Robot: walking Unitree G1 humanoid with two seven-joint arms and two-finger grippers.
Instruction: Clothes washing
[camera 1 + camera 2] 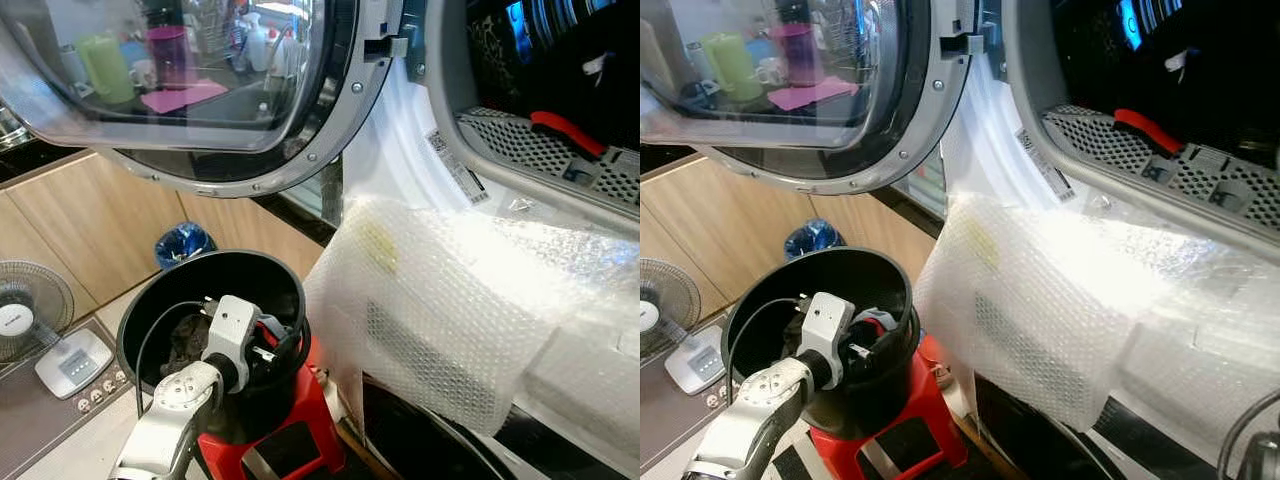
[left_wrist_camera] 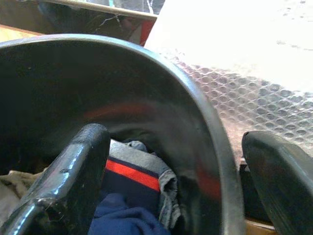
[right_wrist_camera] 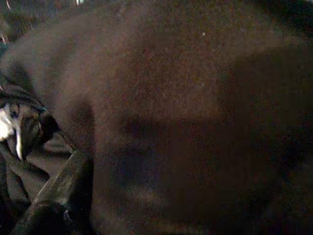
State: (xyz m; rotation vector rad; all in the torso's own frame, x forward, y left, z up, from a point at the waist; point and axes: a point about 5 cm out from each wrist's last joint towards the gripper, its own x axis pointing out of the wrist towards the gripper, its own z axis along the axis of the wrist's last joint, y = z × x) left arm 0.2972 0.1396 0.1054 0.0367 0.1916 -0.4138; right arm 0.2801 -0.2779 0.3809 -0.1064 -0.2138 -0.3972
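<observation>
Closest to the head camera, the silver left arm reaches into the black bucket [image 1: 150, 310], which stands on a red stool [image 1: 300, 440] beside the washing machine. Its left gripper [image 2: 171, 161] is spread apart and grasps nothing: one black finger [image 2: 73, 181] sits inside the bucket and the other outside, so the curved bucket wall runs between them. Clothes [image 2: 132, 196] lie in the bottom of the bucket, among them a navy piece with a red stripe and grey edge, just beside the inner finger.

Far left, a small fan [image 1: 25, 320] with a white base stands on a low surface near wooden cabinets. A blue bag [image 1: 183, 243] sits behind the bucket. Above hangs the machine's round glass door [image 1: 200, 80], swung open. Right of the bucket, bubble wrap [image 1: 450, 300] drapes over the front of the machine, below the open drum [image 1: 540, 140], where a red item [image 1: 565, 130] rests on the perforated metal.

Very dark, the right wrist view shows one black finger [image 3: 54, 196] of the right gripper [image 3: 73, 205] against dim cloth; whether it is spread or clenched cannot be told.
</observation>
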